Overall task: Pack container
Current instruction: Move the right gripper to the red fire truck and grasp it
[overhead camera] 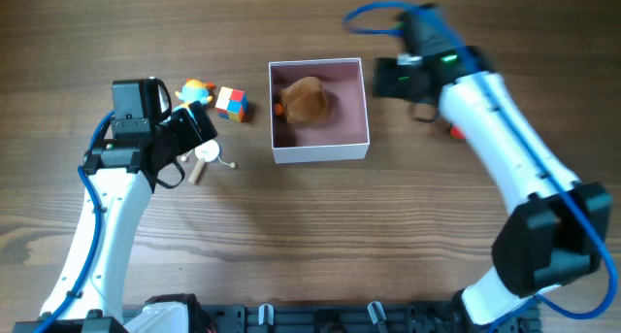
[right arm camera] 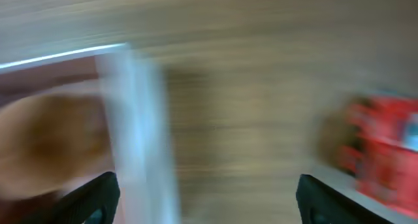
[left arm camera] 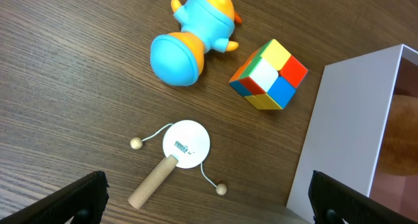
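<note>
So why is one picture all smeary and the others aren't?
Right wrist view: smeared sideways, probably camera motion, so the container wall and a red thing look streaky. Left wrist view: sharp, even the little drum's label shows. Overhead view: clear, soft even light.

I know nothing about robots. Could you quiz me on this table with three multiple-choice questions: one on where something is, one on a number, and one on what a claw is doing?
1. Where is the colourful cube?
A) in the container
B) on the table beside it
C) in a gripper

2. How many toys lie on the left arm's side of the container?
A) one
B) three
C) six

3. The left gripper is:
A) open and empty
B) shut on the cube
C) shut on the container's wall

Answers:
1 B, it sits on the wood, clear of the white wall.
2 B, the cube, a blue-orange figure and a small rattle drum.
3 A, its fingers stand wide apart, gripping nothing.
</note>
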`<state>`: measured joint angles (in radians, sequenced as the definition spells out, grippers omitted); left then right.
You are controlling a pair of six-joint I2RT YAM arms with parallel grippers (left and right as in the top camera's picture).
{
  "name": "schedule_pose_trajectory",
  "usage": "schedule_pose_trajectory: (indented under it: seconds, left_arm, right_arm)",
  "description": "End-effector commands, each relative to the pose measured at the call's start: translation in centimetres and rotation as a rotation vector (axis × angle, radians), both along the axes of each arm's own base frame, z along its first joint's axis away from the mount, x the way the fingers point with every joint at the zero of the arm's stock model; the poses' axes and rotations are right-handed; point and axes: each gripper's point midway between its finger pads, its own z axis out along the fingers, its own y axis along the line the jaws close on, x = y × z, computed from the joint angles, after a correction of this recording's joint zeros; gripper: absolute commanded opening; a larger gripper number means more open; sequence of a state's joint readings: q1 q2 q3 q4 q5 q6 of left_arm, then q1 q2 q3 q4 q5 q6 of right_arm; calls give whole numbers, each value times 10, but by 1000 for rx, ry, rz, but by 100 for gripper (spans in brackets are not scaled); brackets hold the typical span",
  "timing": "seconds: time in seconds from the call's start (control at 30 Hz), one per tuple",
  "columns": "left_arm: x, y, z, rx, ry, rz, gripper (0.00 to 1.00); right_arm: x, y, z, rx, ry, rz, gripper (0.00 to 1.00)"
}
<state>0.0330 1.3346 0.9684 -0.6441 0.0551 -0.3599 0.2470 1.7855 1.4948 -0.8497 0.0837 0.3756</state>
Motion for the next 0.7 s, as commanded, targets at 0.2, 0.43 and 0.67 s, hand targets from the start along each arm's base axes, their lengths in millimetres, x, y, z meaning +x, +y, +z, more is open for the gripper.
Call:
schedule_pose_trajectory:
  seconds: [0.2,0.43,0.67]
  left_arm:
    - [5,-1,6,-4,-17,-18,100]
    - [5,-1,6,-4,-18,-18,100]
    - [5,-1,6,-4,-18,-18,100]
  right_arm:
    - [-22,-97,-3,-26,104,-318,86]
    - [-36,-135,-16,-54,138,-452,86]
    - [-57,-158,-45,-65,203,-500,86]
